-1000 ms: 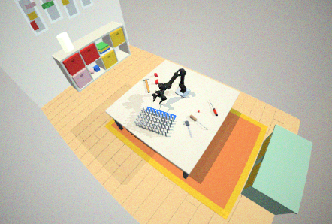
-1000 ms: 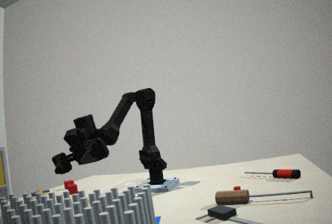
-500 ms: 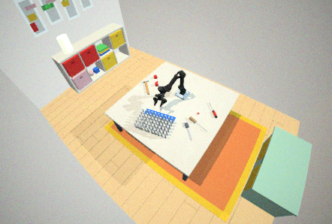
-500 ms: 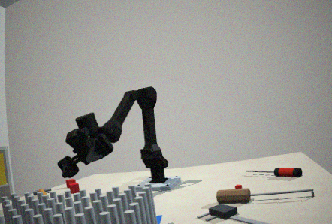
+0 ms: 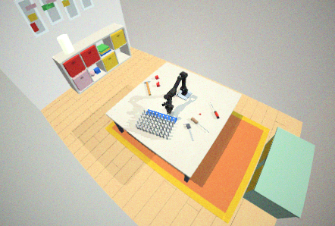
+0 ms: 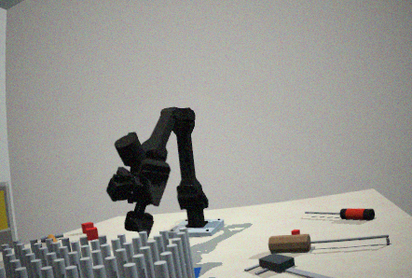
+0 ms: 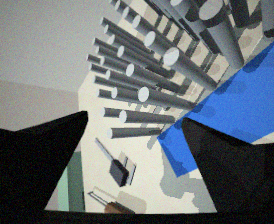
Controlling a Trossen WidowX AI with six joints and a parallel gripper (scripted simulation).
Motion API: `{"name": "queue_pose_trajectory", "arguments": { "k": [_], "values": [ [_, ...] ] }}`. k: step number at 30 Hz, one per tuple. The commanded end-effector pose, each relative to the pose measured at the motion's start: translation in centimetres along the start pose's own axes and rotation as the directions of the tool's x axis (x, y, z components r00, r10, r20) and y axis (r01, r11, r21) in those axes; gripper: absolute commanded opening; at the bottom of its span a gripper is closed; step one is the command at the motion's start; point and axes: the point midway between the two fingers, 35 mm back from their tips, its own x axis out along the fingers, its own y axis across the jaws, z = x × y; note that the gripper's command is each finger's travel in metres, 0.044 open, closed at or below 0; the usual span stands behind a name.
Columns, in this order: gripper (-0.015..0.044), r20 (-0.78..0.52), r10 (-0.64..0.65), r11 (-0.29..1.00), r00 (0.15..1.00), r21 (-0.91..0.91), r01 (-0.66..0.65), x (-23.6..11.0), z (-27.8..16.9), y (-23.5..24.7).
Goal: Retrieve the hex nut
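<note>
The pincer [image 5: 168, 108] hangs with its jaws spread wide and nothing between them, pointed down over the near edge of the spacer field. In the wrist view its two dark fingers frame the lower corners. Directly under it lies the blue taped strip [image 7: 233, 105], running along the front of the field. Just past the strip stand the grey metal spacers [image 7: 158, 97], upright in tight rows, none seen tipped. The hex nut cannot be made out in any view; it is hidden among the spacers or too small to tell.

Out to one side of the pincer, apart from the field, a tool with a dark block head [image 7: 119, 171] lies flat on the table [image 5: 212, 95]. Next beyond it is a hook tool with a brown wooden handle [image 6: 289, 243] and a long thin wire. Further off rests a red-handled screwdriver [image 6: 356, 214].

Behind the pincer the arm [image 6: 179, 155] folds up to its elbow and down to a light base plate [image 6: 215, 224]. On the opposite side, a hammer [image 5: 148, 87] and red blocks [image 5: 157, 80] lie well apart from it.
</note>
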Motion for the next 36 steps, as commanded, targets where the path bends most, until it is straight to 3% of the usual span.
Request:
{"name": "queue_pose_trajectory", "arguments": {
  "k": [1,3,12,28,36],
  "values": [
    [0.0440,-0.129,-0.043,0.961,0.991,0.265,0.076,1.9,-4.2,2.8],
    [0.0440,-0.210,-0.070,0.898,0.975,0.414,0.153,2.6,-7.2,4.6],
    [0.0440,-0.361,-0.138,0.687,0.922,0.636,0.352,2.8,-13.6,8.0],
    [0.0440,-0.559,-0.297,0.156,0.774,0.772,0.617,-0.6,-25.2,12.4],
    [0.0440,-0.563,-0.302,0.140,0.769,0.772,0.620,-0.8,-25.5,12.5]
  ]
}}
